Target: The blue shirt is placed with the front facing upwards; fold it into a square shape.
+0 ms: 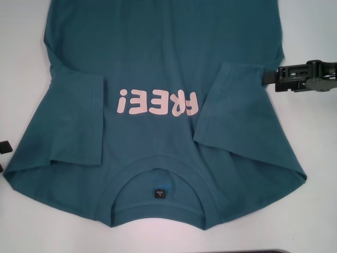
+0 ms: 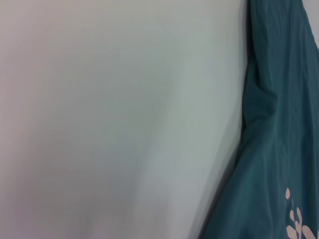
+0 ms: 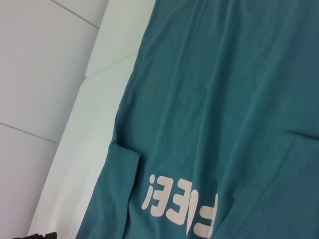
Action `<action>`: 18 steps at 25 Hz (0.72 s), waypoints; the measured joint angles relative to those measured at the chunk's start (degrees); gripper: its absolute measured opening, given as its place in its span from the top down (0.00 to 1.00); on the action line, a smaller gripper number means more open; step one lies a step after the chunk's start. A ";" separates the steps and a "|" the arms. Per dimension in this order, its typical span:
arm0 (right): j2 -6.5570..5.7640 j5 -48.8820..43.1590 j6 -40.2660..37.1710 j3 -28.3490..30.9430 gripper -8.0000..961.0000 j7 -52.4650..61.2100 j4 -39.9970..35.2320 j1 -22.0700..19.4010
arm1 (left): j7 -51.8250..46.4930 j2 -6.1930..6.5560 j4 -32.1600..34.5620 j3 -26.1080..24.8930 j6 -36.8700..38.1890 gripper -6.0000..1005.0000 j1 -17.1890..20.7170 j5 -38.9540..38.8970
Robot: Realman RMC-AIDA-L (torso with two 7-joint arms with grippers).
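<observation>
The blue shirt (image 1: 158, 68) lies lengthwise away from the robot, collar nearest, both sleeves folded in; the right tool (image 1: 268, 78), nearer, touches its right edge, grip unclear.

White bench (image 1: 316, 211), a dark strip (image 1: 271, 251) at its near edge, pale seamed floor (image 3: 35, 74) beyond.

Right arm in from the side, left barely in view

The right gripper (image 1: 269, 80) reaches in level near the table's right edge, black fingers pointing inward, close together. The left gripper (image 1: 4, 147) shows only as black bits at the left edge.
</observation>
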 joint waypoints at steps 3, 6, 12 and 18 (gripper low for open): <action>0.00 0.01 0.00 0.00 0.18 0.00 0.00 0.00 | 0.05 -0.04 -0.01 0.10 -0.21 0.27 -0.01 0.02; 0.00 0.02 0.01 0.05 0.18 0.00 0.00 0.00 | 0.07 -0.05 0.05 0.76 -0.09 0.27 -0.02 0.06; 0.00 0.02 -0.02 0.25 0.18 0.00 0.04 0.00 | 0.08 -0.32 0.11 2.07 0.53 0.27 0.17 0.11; 0.00 0.01 -0.09 0.28 0.18 0.00 0.24 0.07 | 0.09 -0.38 -0.01 3.75 1.69 0.27 0.45 0.08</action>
